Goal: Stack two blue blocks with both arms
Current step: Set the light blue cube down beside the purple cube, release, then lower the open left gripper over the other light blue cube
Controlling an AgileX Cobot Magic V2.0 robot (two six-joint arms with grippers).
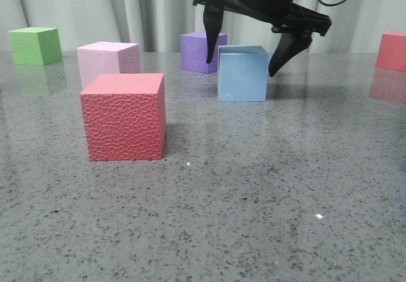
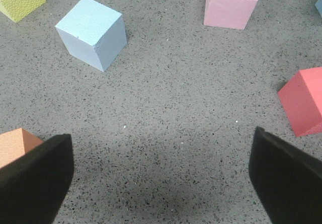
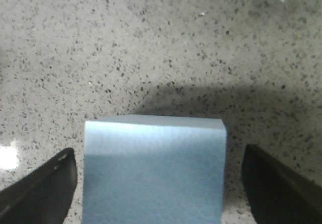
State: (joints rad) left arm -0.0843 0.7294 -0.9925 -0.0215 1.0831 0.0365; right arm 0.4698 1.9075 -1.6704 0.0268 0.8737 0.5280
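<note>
One sky-blue block (image 1: 242,76) stands on the grey table in the front view. My right gripper (image 1: 241,66) is open and straddles it from above, one black finger on each side near its top, not touching. In the right wrist view the block (image 3: 153,168) sits between the open fingers of that gripper (image 3: 158,189). The second blue block (image 2: 92,31), with a small nick on an edge, lies in the left wrist view, well ahead of my left gripper (image 2: 161,183). That gripper is open and empty above bare table and does not show in the front view.
A red textured cube (image 1: 125,117), a pink cube (image 1: 108,60), a green cube (image 1: 36,45), a purple cube (image 1: 202,51) behind the blue block, and a red cube (image 1: 392,51) at the far right stand on the table. An orange cube (image 2: 17,143) lies beside the left gripper's finger.
</note>
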